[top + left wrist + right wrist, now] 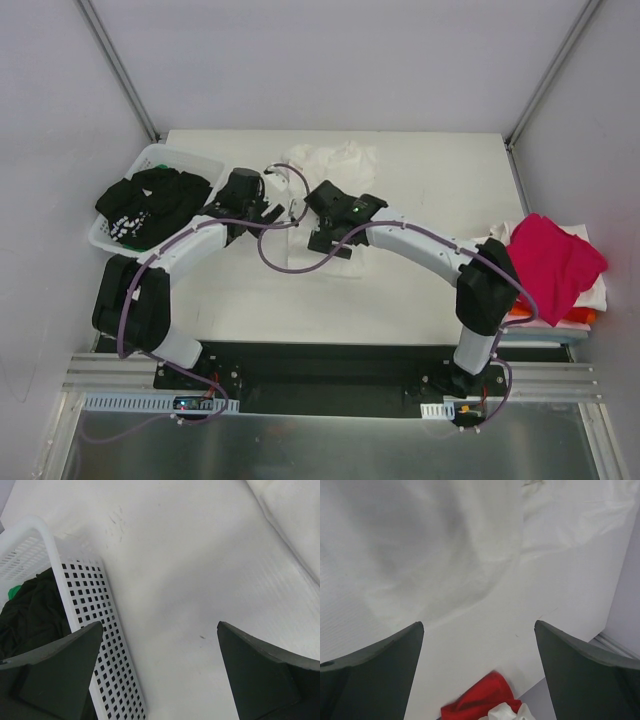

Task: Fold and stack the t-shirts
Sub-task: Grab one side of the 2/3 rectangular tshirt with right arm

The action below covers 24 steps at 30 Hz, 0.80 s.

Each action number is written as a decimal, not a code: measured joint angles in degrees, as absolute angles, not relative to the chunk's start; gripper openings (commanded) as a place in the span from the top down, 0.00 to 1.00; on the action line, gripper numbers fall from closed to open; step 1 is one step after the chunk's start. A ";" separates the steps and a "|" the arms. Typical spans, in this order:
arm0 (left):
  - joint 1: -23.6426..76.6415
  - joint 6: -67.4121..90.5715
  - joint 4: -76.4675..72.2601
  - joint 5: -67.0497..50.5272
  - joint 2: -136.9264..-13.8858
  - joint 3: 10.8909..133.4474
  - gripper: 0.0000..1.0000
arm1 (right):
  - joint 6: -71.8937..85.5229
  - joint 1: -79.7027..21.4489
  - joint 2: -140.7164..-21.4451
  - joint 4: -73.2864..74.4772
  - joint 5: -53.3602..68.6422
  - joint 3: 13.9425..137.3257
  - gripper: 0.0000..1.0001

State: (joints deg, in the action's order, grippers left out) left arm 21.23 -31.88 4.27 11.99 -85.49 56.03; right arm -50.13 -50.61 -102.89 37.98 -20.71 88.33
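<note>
From the overhead camera, a crumpled white cloth t-shirt (335, 165) lies at 12 o'clock on the white rectangular table (400, 300). At 9 o'clock a white perforated plastic basket (165, 158) holds a black t-shirt with white print (150, 205). At 3 o'clock, on the table's edge, a magenta t-shirt (552, 265) lies on top of a stack of folded tees (592, 300), with white and orange layers showing under it. Both arms reach to the middle. The left gripper (262, 208) is just at 3 o'clock of the basket, and the right gripper (318, 212) is over the white tee.

In the left wrist view, the left gripper (160, 625) has its two dark fingers (60, 675) spread wide over bare table, with nothing between them. The basket (90, 605) stands at 9 o'clock with the black tee (30, 615) inside it. An edge of the white tee (295, 520) shows at 1 o'clock.

In the right wrist view, the right gripper (479, 624) is likewise spread wide and grips nothing. The white tee (435, 545) fills the view from 9 to 1 o'clock, lying flat in soft wrinkles. A bit of red cloth (480, 700) shows at 6 o'clock; which tee it belongs to I cannot tell.
</note>
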 measured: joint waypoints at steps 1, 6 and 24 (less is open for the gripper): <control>20.97 -31.66 4.45 12.32 -85.97 56.49 0.01 | -49.76 -51.07 -102.85 38.17 -20.45 87.33 0.03; 18.44 -30.55 4.78 12.97 -91.22 60.82 0.01 | -48.07 -52.12 -102.87 38.74 -18.96 82.81 0.03; 7.05 -30.50 3.38 14.61 -105.03 72.71 0.01 | -45.23 -56.97 -110.87 38.39 -12.56 81.95 0.03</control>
State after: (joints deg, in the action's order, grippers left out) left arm 7.05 -30.50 3.38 14.61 -105.03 72.71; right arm -45.23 -56.97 -110.87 38.39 -12.56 81.95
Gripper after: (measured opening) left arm 0.992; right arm 0.967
